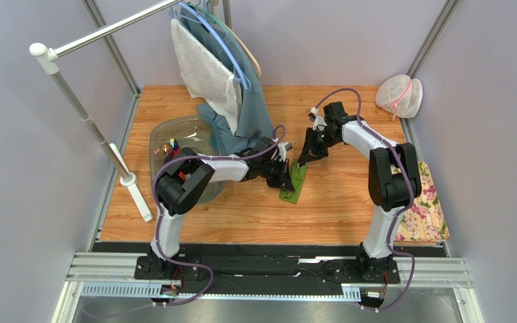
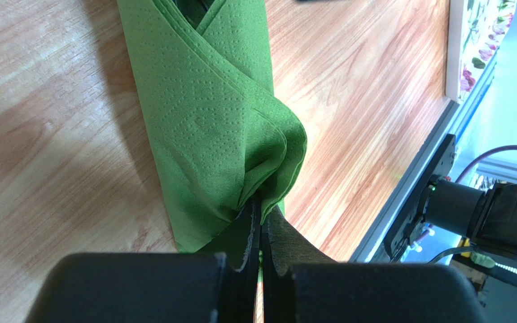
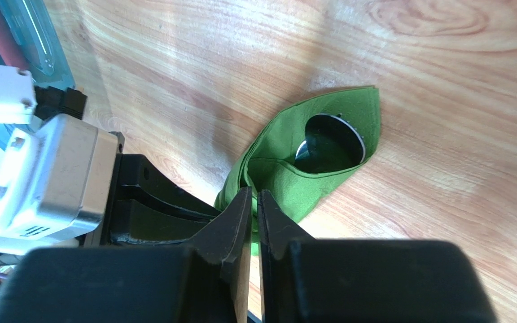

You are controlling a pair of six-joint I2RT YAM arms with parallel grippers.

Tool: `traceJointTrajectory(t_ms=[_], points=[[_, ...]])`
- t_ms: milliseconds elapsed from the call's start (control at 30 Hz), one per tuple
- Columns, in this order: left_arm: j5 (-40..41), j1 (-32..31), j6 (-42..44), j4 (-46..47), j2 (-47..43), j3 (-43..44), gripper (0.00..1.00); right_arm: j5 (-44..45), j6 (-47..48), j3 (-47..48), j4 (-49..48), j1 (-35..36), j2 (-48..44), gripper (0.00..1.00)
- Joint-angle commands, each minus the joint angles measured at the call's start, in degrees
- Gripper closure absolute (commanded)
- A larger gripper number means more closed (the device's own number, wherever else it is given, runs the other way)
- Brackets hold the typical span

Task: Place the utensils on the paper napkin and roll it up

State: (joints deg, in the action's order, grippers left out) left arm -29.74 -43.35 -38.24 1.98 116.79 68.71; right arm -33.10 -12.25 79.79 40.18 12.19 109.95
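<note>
The green paper napkin point(image 1: 295, 185) lies folded into a loose roll on the wooden table between the two arms. My left gripper point(image 1: 285, 175) is shut on a bunched fold at the napkin's point(image 2: 221, 128) near edge, with its fingertips point(image 2: 253, 219) pinched together. My right gripper point(image 1: 304, 160) hovers at the far end of the roll. In the right wrist view its jaws point(image 3: 255, 195) stand a narrow slit apart with nothing between them. A utensil point(image 3: 303, 149), dark with a shiny rim, shows inside the open end of the napkin point(image 3: 288, 185). The rest of the utensils is hidden in the paper.
A clear plastic tub point(image 1: 173, 131) sits under the left arm. A teal garment point(image 1: 248, 108) hangs from a rack point(image 1: 89, 124) at the back. A mesh bag point(image 1: 399, 95) lies at the back right, and a flowered mat point(image 1: 424, 202) lies along the right edge.
</note>
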Motion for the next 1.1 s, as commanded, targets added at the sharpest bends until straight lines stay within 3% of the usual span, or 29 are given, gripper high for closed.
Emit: traceJointTrajectory(t_ms=[0,1067], points=[[3.3,0.5,2.3,-4.4,2.0,-0.1,1.00,-1.0,-0.5,-1.2,-1.9,0.2,0.3,0.90],[-0.7,-0.6,1.8,-2.7,-3.4,5.9,1.00,6.8,-0.4,-8.2,-9.1,0.6,8.3,0.99]])
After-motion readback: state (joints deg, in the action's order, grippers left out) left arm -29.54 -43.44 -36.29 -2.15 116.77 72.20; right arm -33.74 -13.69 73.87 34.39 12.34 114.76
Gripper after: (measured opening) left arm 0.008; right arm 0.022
